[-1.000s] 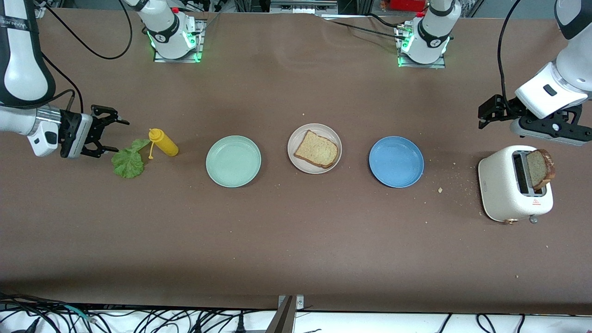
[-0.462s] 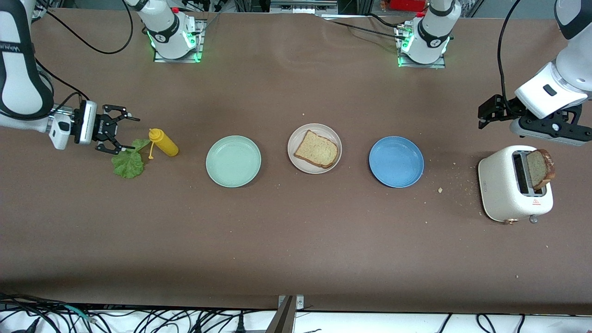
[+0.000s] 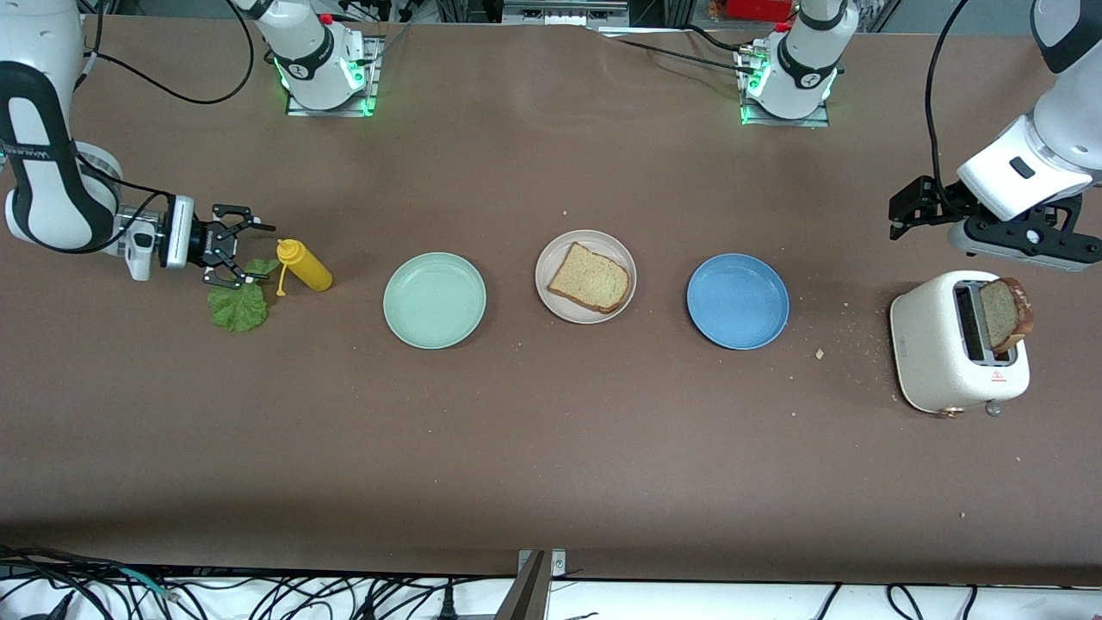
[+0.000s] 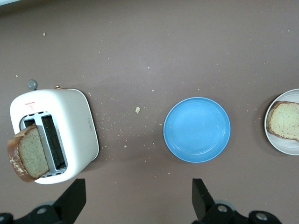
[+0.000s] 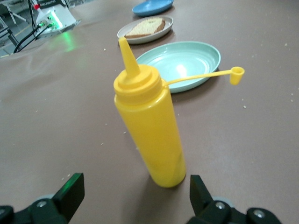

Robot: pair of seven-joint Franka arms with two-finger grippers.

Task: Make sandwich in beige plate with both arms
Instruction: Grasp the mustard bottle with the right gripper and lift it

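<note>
The right hand (image 3: pixel 244 254) is hanging low with its fingers spread and grasping nothing, pointing toward the yellow squeeze bottle (image 3: pixel 304 266), which is standing upright just beside it with its tethered cap (image 5: pixel 237 75) hanging loose. The hand's lower finger is sitting over the edge of the lettuce leaf (image 3: pixel 238 302), which is lying flat on the table (image 3: pixel 551 448), nearer the front camera than the bottle.

From the bottle toward the left arm's end of the table, three plates are lying in a row: the mint green plate (image 3: pixel 434 300), the beige plate (image 3: pixel 585 275), then the blue plate (image 3: pixel 738 300). The beige plate is carrying one bread slice (image 3: pixel 589 278) lying flat, its long axis running slantwise across the plate, the rounded end toward the blue plate.

The left hand (image 3: pixel 904 211) is waiting above the table beside the white toaster (image 3: pixel 947 344), its fingers (image 4: pixel 74 199) also spread and empty. A second bread slice (image 3: pixel 1006 312) is standing on edge in the toaster's slot, tilted away from the plates.
</note>
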